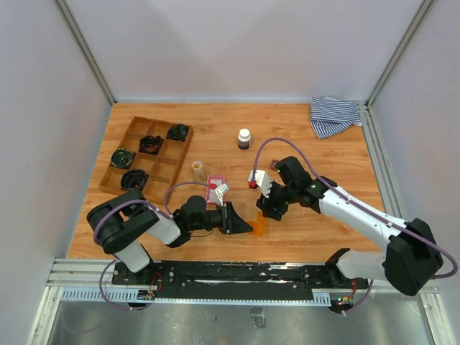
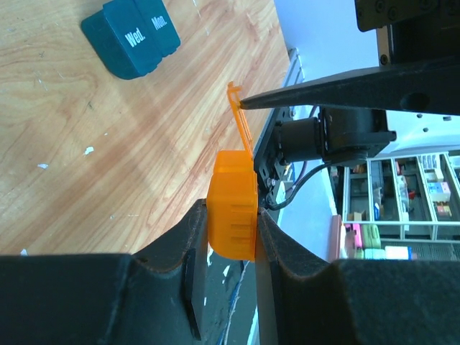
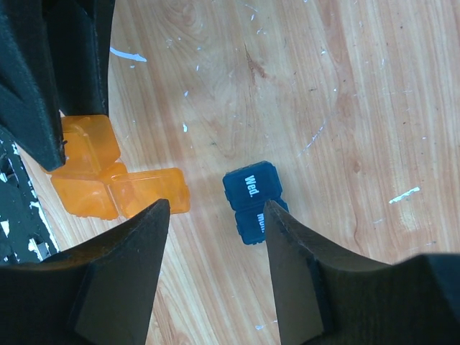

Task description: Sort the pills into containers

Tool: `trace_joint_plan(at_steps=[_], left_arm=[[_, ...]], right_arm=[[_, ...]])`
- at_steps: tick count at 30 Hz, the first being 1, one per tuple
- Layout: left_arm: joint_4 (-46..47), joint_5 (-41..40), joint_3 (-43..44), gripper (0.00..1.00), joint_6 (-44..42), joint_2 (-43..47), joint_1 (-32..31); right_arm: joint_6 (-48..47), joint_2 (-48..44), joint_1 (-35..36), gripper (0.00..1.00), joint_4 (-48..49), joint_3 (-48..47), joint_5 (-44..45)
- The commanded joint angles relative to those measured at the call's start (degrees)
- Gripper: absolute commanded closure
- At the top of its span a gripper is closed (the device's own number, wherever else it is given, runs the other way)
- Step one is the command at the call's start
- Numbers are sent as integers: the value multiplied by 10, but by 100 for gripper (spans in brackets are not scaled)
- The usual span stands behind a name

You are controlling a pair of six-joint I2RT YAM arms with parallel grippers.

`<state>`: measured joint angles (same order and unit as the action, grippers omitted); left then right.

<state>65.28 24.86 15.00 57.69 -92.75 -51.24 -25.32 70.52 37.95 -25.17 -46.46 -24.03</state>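
Orange pill case [image 2: 232,205] is sitting open, pinched by left fingers [image 2: 287,251]. Right fingers [image 3: 122,273] are hovering spread; seemingly no pills sorted yet.

Quick count here: one orange pill case [image 2: 231,215], one teal pill case [image 2: 133,36], one pink pill case [image 1: 215,188], one white-capped dark bottle [image 1: 244,139], one small clear jar [image 1: 197,169], one striped cloth [image 1: 334,116], and one wooden tray [image 1: 164,169] with four black coils [image 1: 151,144] sitting in it.
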Motion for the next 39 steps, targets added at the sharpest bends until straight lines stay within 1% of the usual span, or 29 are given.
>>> trace_joint_plan(at_steps=[1,9,15,17,20,24,27,30,35,39], left_arm=[[8,17,7,100,-18,14,-8],[8,12,6,100,-25,15,-8],[0,-1,3,100,-28,11,-8],[-2,-9,-1,100,-29,9,-8],[2,-18,0,100,-28,-1,-6],[30,-20,5,100,-14,-28,1],[59,-12,7,99,2,-51,17],[65,-12,8,99,3,-60,44],[7,-29,33,97,-20,-63,81],[-24,-36,68,95,-31,-84,95]], right_arm=[[6,17,0,44,9,-13,-10],[4,42,19,45,4,-16,-24],[4,29,15,43,-7,-27,-22],[-1,10,-2,34,-17,-34,-37],[-26,-22,-30,23,-49,-38,-98],[-50,-60,-64,14,-73,-41,-145],[-59,-77,-83,10,-84,-44,-162],[-58,-87,-96,8,-88,-47,-166],[-59,-96,-106,6,-88,-46,-169],[-59,-101,-111,4,-88,-46,-170]])
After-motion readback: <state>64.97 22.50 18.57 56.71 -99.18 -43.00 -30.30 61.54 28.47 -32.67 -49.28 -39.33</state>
